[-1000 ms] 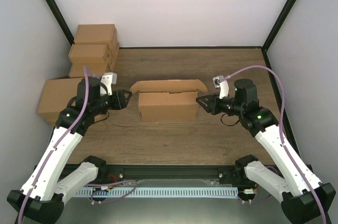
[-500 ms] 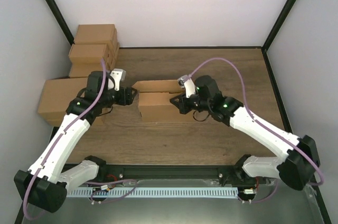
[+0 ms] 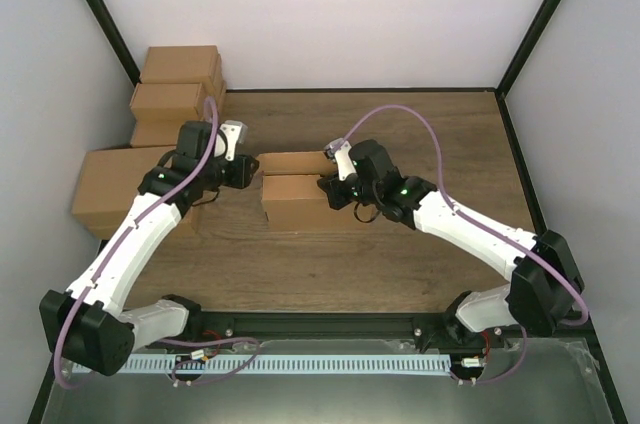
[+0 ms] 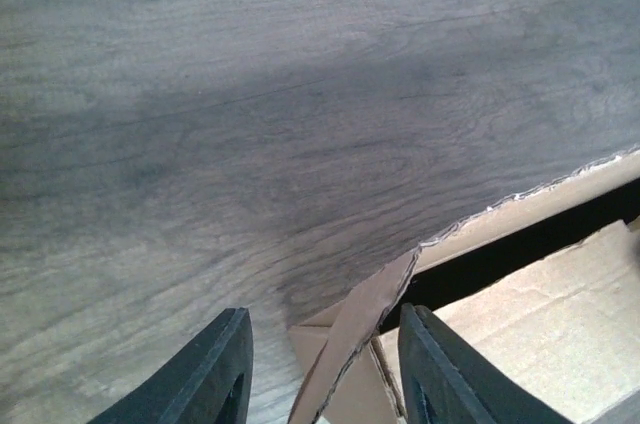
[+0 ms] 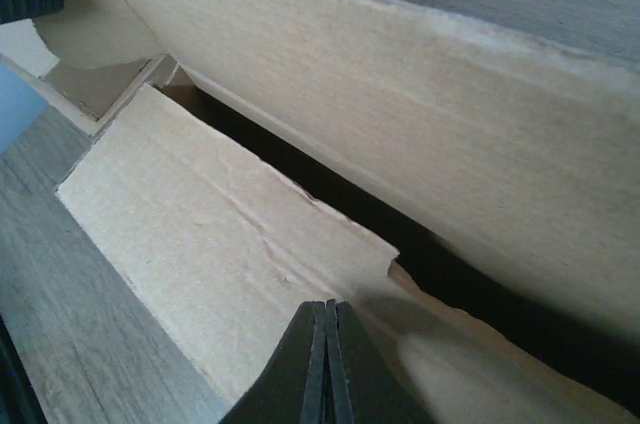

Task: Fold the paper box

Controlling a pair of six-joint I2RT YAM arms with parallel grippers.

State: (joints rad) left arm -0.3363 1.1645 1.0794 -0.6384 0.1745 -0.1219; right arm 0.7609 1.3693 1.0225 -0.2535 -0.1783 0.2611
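The paper box [image 3: 295, 206] is a brown corrugated piece standing half formed at the table's centre, with its long back flap [image 5: 420, 114] upright. My left gripper [image 3: 248, 172] is open at the box's left end. In the left wrist view [image 4: 322, 316] the box's left end flap [image 4: 360, 329] stands between its two fingers without being clamped. My right gripper [image 3: 328, 189] is shut with nothing between its jaws. In the right wrist view [image 5: 326, 309] its tips are down against an inner panel [image 5: 200, 204] folded across the box's top.
Three smaller brown cartons [image 3: 178, 94] are stacked at the back left, and a larger carton [image 3: 112, 184] lies in front of them beside my left arm. Wooden table [image 3: 420, 124] with black frame posts at both back corners.
My right arm has swung left from the box's right end to over its top, and the right end flap has gone down. My left gripper has moved up to the left end flap.
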